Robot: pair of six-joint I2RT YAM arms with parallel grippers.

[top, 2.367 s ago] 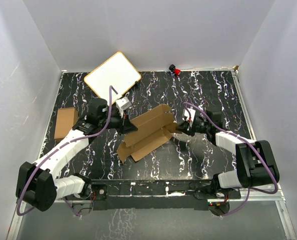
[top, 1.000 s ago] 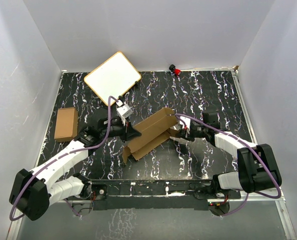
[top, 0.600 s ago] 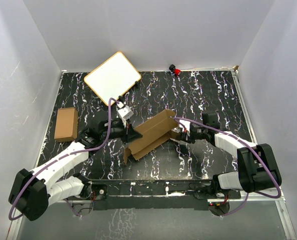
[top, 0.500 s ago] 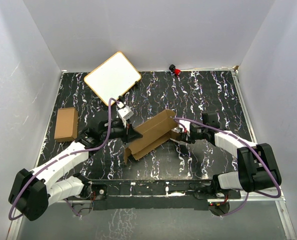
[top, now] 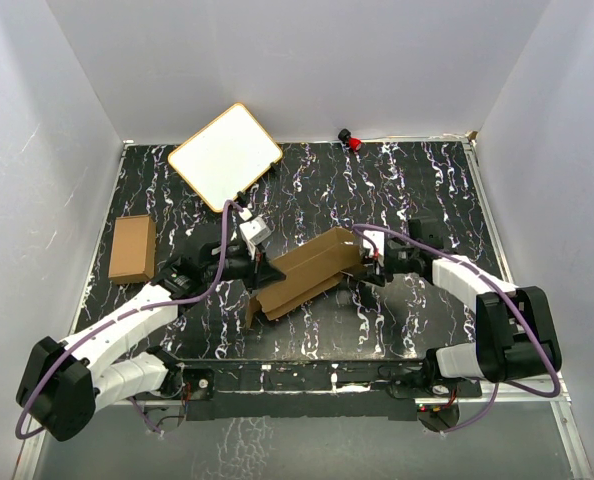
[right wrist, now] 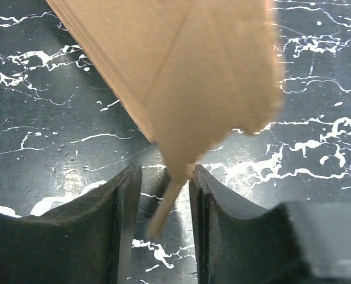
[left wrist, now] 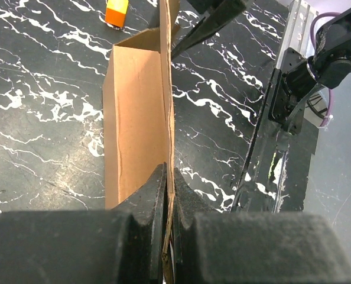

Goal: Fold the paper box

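Observation:
The paper box [top: 307, 272] is a brown cardboard piece folded over on itself, lying slantwise mid-table between the two arms. My left gripper [top: 260, 268] is shut on its left end. In the left wrist view the thin cardboard edge [left wrist: 168, 118] is pinched between the black fingers [left wrist: 155, 189], and a panel [left wrist: 137, 112] stands up beside them. My right gripper [top: 367, 267] is at the box's right end. In the right wrist view its jaws stand apart [right wrist: 165, 177] with a flap [right wrist: 175, 71] hanging loosely between them, its edge near the right finger [right wrist: 202, 195].
A white board with a tan rim [top: 225, 155] lies at the back left. A small brown carton [top: 132, 248] sits by the left edge. A small red object [top: 352, 139] rests against the back wall. The table's metal front rail [left wrist: 270, 148] shows in the left wrist view.
The right gripper has opened, releasing its pinch on the flap. The box has closed further into a flatter fold. The left gripper stays shut on its end.

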